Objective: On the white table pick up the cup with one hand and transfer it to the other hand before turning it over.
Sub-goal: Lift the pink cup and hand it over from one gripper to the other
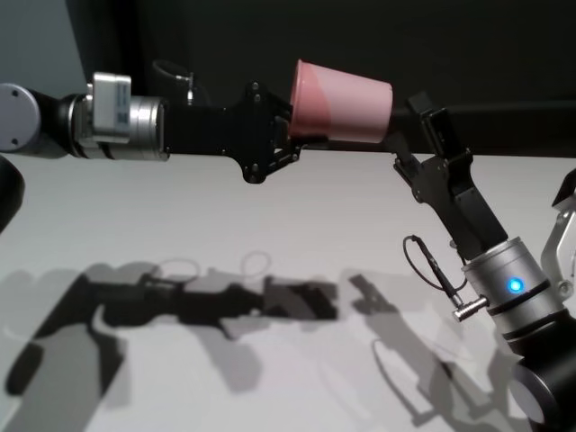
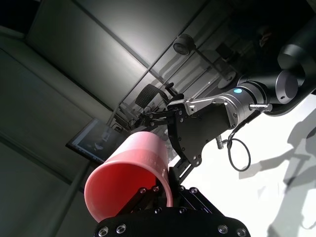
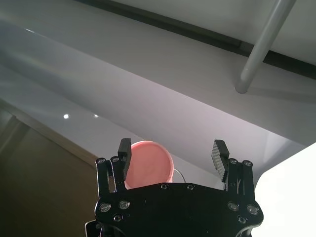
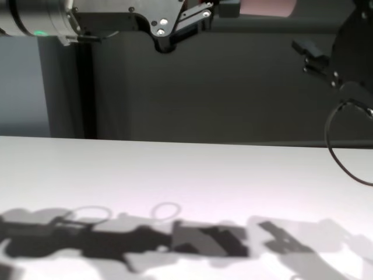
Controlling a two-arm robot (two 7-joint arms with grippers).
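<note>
The salmon-pink cup (image 1: 342, 101) is held sideways high above the white table (image 1: 270, 225), with its wide mouth toward my left arm and its flat base toward my right arm. My left gripper (image 1: 290, 121) is shut on the cup's rim; the left wrist view shows the open mouth (image 2: 123, 182) with a finger over the rim. My right gripper (image 1: 407, 130) is open, right at the cup's base. In the right wrist view the base (image 3: 148, 163) sits beside one finger (image 3: 124, 150), not centred between the two. The cup's edge (image 4: 268, 6) shows at the top of the chest view.
The arms' shadows lie on the tabletop (image 4: 186, 175). A dark wall stands behind the table's far edge. A cable loop (image 1: 423, 261) hangs from my right wrist.
</note>
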